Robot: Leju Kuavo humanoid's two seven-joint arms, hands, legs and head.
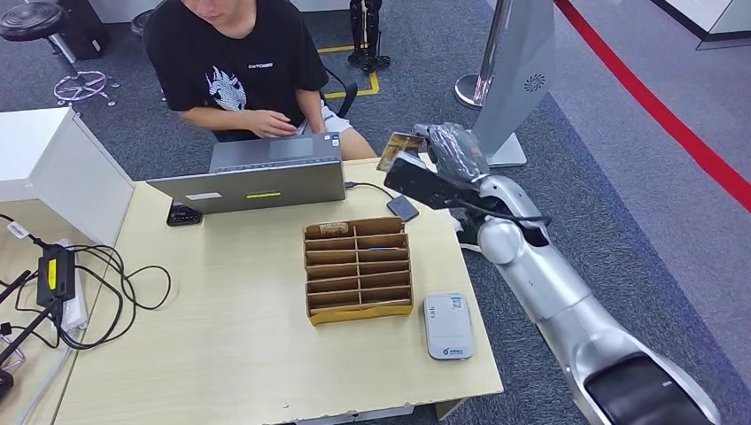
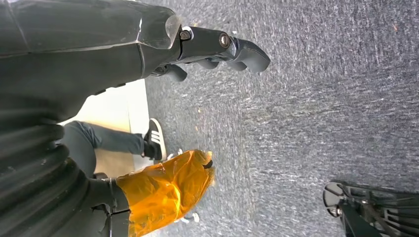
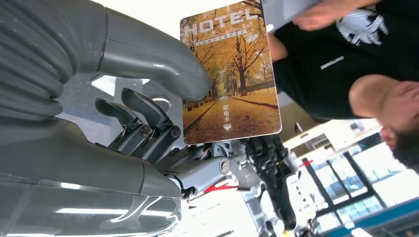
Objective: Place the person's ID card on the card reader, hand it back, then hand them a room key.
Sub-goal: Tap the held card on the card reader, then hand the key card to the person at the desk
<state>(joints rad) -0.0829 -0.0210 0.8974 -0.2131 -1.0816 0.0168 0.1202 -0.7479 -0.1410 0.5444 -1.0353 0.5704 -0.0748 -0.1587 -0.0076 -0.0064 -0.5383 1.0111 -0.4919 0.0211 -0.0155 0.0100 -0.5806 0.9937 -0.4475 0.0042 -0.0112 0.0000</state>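
The right robot hand (image 3: 163,123) is pinching the room key (image 3: 230,74) by one edge; it is perhaps risking slipping before the person (image 1: 235,62) takes it.

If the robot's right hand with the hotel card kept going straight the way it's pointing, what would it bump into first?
Probably the person. The right hand holds the room key card out past the table's far edge toward them, with nothing visible between, though depth is hard to judge.
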